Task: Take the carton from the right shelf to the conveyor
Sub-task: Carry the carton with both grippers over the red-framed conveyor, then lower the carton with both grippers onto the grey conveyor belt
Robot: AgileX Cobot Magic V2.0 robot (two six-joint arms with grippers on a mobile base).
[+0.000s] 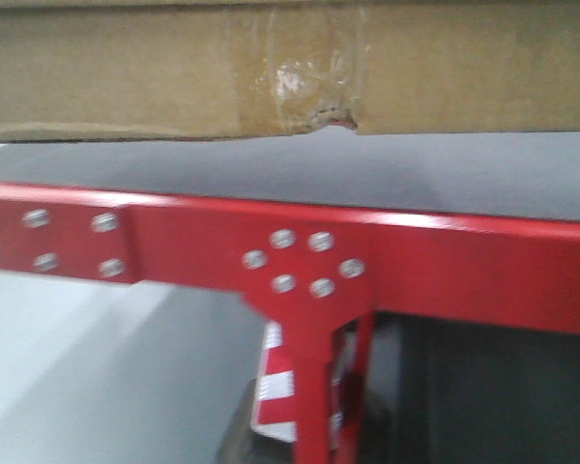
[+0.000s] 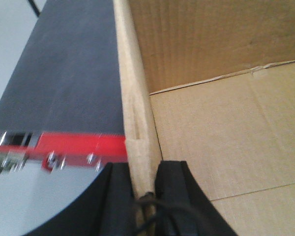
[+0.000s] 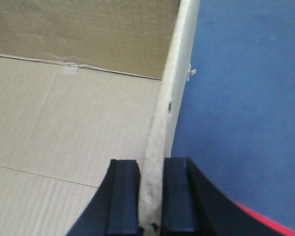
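The carton (image 1: 126, 77), brown corrugated cardboard with a tape patch and a small tear at its bottom edge, hangs just above the dark grey-blue conveyor (image 1: 319, 174). In the left wrist view my left gripper (image 2: 144, 169) is shut on the carton's left wall (image 2: 132, 88), one finger inside and one outside, with the conveyor (image 2: 69, 73) to its left. My right gripper (image 3: 151, 167) is shut the same way on the carton's right wall (image 3: 174, 88), with the conveyor (image 3: 241, 98) to its right. The carton's inside is bare. The right shelf is out of view.
A red steel frame (image 1: 445, 261) with bolted plates edges the conveyor on the near side and stands on a red leg (image 1: 314, 406). A red-and-white striped object (image 1: 275, 387) sits behind that leg. Pale floor (image 1: 58, 367) lies at the lower left.
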